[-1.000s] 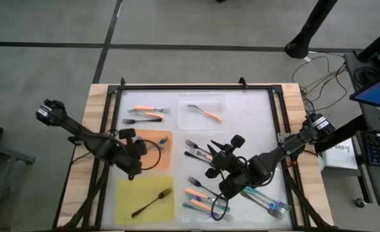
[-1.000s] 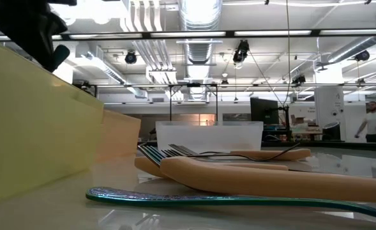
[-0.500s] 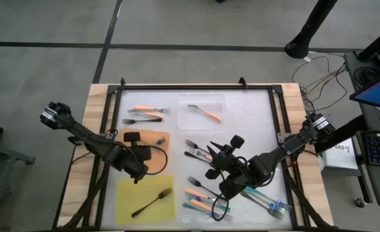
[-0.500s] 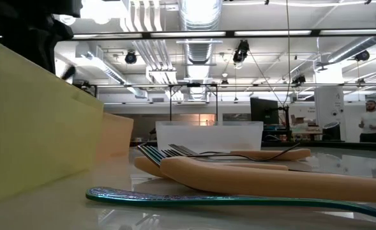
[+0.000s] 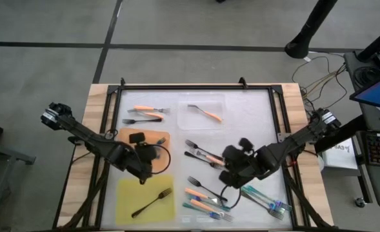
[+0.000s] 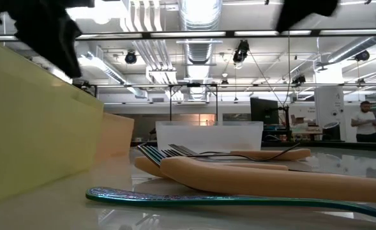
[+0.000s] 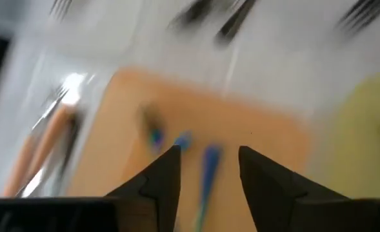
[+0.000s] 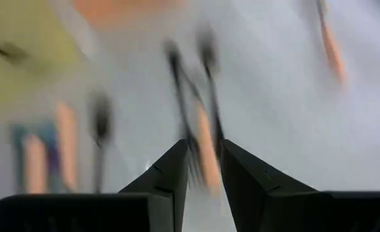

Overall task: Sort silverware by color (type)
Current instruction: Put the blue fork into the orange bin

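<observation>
Now your left claw (image 5: 152, 154) hangs parted and empty over the orange mat (image 5: 126, 136). Your right claw (image 7: 231, 173), grip unclear, is nearer the mixed forks (image 5: 202, 193) lying just below it, handles running across the bench (image 5: 254, 116).

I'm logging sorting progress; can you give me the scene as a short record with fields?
left hand: open, over the orange mat
right hand: above loose forks, right of the mats
yellow mat: one black fork
clear tray: one orange-handled fork
</observation>
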{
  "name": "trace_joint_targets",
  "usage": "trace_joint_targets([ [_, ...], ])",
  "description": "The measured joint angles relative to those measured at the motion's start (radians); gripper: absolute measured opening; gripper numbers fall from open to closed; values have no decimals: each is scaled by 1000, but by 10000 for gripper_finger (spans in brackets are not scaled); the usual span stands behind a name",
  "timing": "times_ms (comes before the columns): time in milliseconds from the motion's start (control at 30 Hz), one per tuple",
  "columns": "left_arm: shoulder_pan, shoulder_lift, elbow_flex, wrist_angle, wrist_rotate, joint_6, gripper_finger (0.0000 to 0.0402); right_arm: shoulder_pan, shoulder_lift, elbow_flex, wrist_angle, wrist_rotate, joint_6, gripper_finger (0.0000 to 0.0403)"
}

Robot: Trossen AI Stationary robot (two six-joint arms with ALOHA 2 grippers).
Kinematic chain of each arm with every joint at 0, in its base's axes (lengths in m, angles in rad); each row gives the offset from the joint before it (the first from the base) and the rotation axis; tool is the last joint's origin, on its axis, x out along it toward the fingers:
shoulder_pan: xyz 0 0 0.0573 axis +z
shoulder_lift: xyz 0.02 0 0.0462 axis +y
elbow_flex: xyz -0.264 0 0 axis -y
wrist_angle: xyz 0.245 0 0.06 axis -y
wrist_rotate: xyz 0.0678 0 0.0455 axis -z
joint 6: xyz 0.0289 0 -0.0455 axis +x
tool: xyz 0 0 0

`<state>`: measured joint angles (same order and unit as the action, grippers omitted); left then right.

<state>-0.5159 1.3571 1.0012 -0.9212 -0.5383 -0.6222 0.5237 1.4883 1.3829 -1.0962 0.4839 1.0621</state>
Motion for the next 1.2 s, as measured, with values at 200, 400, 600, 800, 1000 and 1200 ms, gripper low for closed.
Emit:
trace_joint_targets([
  [200, 0, 0, 0, 404, 24, 189, 143, 51, 11, -48, -234, -313, 308, 82],
  [400, -1, 0, 0, 636, 24, 221, 143, 127, 20, -154, -159, -479, 413, 82],
  [600, -4, 0, 0, 656, 24, 221, 143, 187, 21, -309, 56, -610, 466, 82],
  [800, -4, 0, 0, 659, 24, 221, 143, 226, 20, -420, 194, -716, 530, 82],
  [1000, -4, 0, 0, 659, 24, 220, 143, 256, 20, -463, 287, -780, 566, 82],
  [1200, -4, 0, 0, 659, 24, 220, 143, 282, 20, -477, 296, -780, 607, 82],
])
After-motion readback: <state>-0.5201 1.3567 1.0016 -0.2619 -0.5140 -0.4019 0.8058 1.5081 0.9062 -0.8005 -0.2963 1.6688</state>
